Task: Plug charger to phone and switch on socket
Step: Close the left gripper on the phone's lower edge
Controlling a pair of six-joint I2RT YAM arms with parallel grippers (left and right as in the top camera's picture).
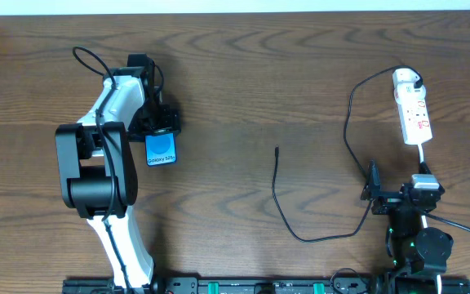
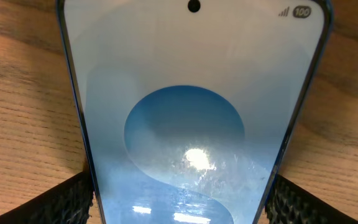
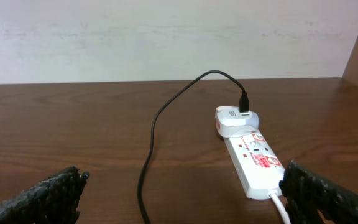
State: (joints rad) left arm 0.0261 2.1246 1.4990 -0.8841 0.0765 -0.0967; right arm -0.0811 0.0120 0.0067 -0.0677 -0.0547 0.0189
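Open table [image 1: 235, 82] lies between the phone [image 1: 161, 150] and the socket [image 1: 412, 110], with the charger [image 1: 275, 175] snaking across it.

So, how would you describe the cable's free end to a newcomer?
Start at the white power strip on the table's right. A black cable leaves the adapter on it, loops toward the front edge, then runs up to the middle. Its plug tip lies alone on bare wood, plugged into nothing.
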